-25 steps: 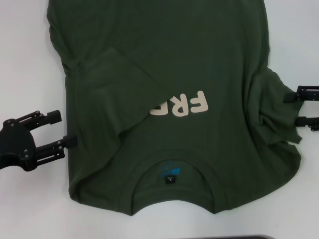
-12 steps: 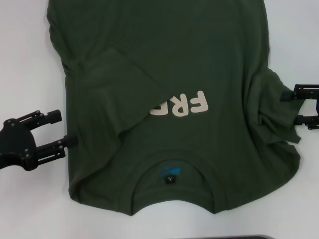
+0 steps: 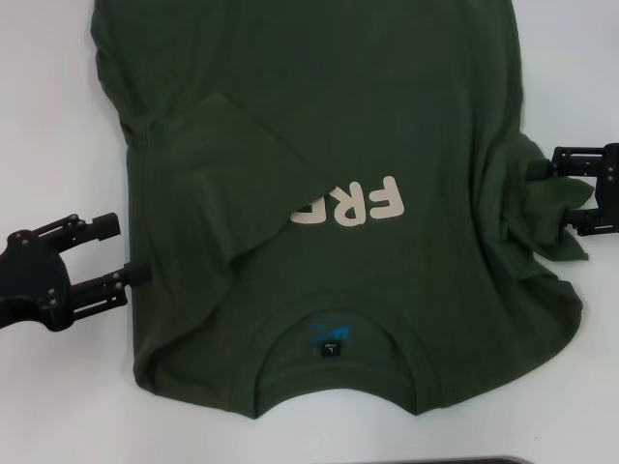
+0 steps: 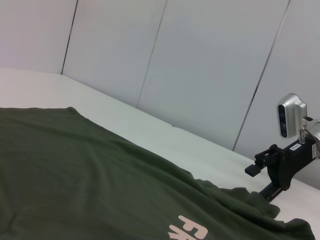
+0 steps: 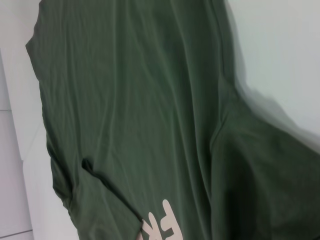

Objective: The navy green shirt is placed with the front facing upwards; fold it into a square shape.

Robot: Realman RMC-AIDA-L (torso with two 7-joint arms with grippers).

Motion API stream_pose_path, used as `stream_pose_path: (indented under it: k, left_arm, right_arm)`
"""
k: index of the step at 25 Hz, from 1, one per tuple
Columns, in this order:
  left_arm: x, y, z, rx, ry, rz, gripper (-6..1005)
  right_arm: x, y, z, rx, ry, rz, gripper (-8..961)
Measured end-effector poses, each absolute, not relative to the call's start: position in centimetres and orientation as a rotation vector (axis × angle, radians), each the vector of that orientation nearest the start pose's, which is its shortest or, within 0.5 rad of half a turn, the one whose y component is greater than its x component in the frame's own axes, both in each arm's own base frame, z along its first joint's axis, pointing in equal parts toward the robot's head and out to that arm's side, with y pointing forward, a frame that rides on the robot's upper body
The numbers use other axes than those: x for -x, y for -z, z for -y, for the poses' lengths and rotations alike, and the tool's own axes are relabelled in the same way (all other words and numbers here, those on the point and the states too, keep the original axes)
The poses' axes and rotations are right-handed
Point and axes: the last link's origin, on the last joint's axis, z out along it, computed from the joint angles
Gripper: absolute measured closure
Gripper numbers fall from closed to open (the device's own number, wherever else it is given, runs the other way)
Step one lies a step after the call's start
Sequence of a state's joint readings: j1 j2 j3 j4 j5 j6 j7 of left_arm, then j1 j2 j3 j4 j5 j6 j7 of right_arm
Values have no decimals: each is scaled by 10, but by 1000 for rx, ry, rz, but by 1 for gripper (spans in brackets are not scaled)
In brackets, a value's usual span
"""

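One sleeve of the navy green shirt is folded across its chest on the white table. The right gripper, fingers spread, straddles the bunched other sleeve (grip uncertain); the left gripper waits open beside the edge. Most folding remains.

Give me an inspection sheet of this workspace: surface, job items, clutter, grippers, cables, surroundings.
Surface: white table, bare around the garment.
Job items: navy green shirt lies front up, collar toward the robot; the sleeve on the robot's left is folded in over the chest, covering part of the cream print; the other sleeve is bunched, not yet folded.
Clutter: nothing seen, apart from a dark edge at the head view's bottom border, unidentifiable.
Grippers: left gripper open, at the shirt's left edge. Right gripper open, astride the bunched right sleeve.
Cables: nothing seen.
Surroundings: pale wall panels behind the table.
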State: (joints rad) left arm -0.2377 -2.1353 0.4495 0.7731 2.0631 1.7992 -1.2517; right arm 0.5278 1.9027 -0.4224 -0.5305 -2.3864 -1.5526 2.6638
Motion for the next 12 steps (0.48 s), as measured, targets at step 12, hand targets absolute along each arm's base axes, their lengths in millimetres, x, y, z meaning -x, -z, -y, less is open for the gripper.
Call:
stream_pose_path:
  k: [12]
  left_arm:
    - [325, -24, -228, 2558, 812, 737, 231]
  right_arm:
    - [-352, -57, -311, 1708, -522, -2404, 109]
